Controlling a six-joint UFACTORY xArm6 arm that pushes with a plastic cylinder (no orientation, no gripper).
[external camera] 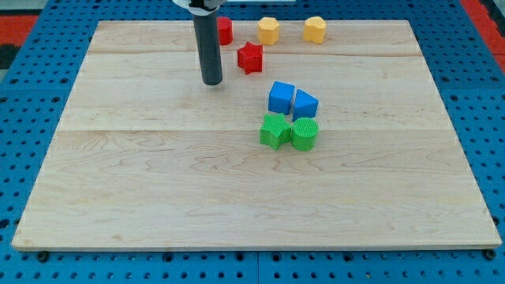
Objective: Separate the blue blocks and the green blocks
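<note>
Two blue blocks sit side by side right of the board's middle: a blue cube (281, 97) and a blue wedge-like block (304, 103). Just below them, touching or nearly touching, are a green star-like block (274, 130) and a green cylinder (304, 133). The dark rod comes down from the view's top, and my tip (211, 82) rests on the board up and to the left of the blue cube, well apart from all of these blocks.
A red star block (250, 57) lies right of the rod. A red block (225, 31) is partly hidden behind the rod. Two yellow blocks (268, 31) (315, 29) sit near the board's top edge. The wooden board (158, 181) lies on a blue pegboard.
</note>
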